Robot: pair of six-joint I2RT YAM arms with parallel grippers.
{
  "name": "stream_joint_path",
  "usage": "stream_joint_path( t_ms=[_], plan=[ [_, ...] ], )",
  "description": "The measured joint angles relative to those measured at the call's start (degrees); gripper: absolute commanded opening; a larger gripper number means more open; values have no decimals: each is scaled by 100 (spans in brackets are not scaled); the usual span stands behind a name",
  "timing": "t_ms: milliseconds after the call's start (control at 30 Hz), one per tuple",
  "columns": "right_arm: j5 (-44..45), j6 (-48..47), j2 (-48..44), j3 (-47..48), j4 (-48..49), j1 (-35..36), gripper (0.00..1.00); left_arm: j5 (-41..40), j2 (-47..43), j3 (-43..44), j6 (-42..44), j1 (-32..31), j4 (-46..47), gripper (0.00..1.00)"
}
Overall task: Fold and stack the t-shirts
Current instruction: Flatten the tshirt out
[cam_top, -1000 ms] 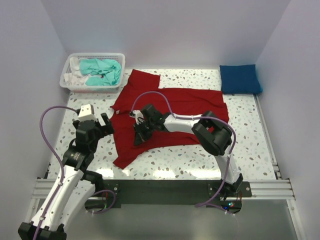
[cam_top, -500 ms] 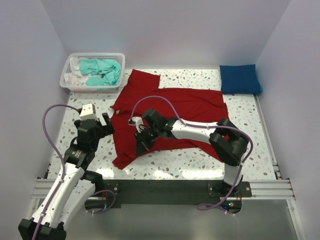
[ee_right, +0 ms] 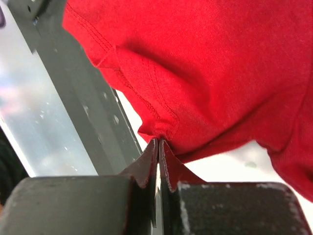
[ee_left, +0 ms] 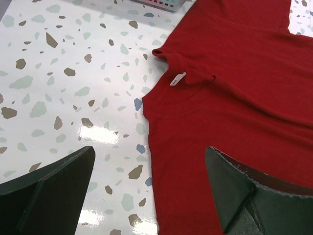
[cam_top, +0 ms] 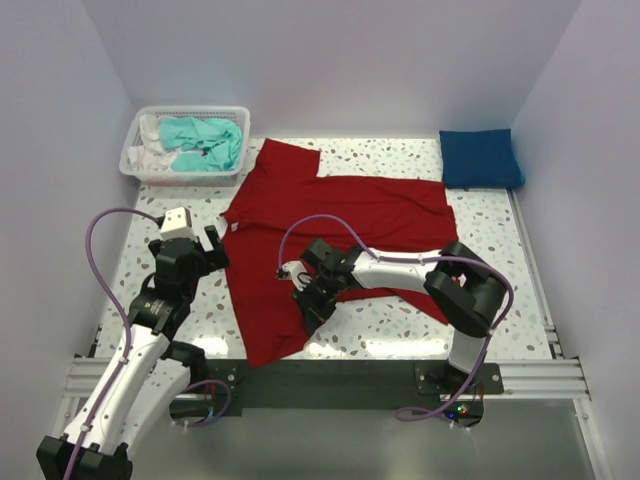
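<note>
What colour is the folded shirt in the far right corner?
Royal blue; the shirt shows best in the top view.

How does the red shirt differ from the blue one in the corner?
The deep red cloth t-shirt lies spread out wide; the royal blue cloth t-shirt sits folded small at the far right. The right arm pinches the red one's edge in shut jaws; nothing touches the blue one. Both are plain.

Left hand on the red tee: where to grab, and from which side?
The shoulder edge of the red t-shirt, beside the collar tag. Come from the bare table on its left, low, sliding under: that edge lies flat and exposed, and the open left hand straddles it. The right hand pinches a fold elsewhere on the shirt.
</note>
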Motion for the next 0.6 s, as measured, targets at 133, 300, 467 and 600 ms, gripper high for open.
stream_joint_path(
  t_ms=[133, 300, 467, 600],
  plan=[
    [116, -225, -114, 0, -221, 0, 27, -11, 2, 0, 0, 0, 4, 100],
    [313, -387, -201, 26, -697, 0, 46, 22, 118, 0, 0, 0, 35, 100],
    [1394, -175, -822, 114, -1078, -66, 54, 343, 645, 2, -133, -4, 22, 100],
    [2356, 273, -1484, 22, -1158, -496, 55, 717, 1362, 13, -518, -210, -39, 97]
  ],
)
